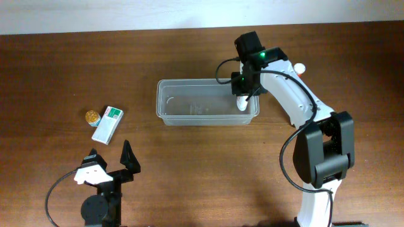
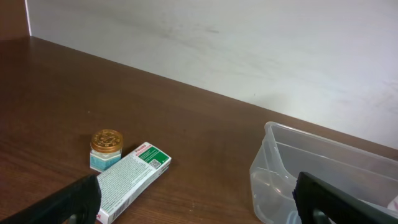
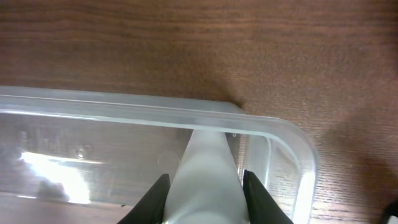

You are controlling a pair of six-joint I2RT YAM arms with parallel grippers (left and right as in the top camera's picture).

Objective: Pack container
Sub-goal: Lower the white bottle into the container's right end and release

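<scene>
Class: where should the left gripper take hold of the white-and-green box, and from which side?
Probably across its long edges, on the half away from the gold-lidded jar, from above: the box lies flat and its narrow width suits the open left gripper.

In the right wrist view the bottom edge cuts off the white object held in the right gripper, so we cannot name it. In the left wrist view the container runs off the right edge, and we find the print on the 1 white-and-green box too small to read.
</scene>
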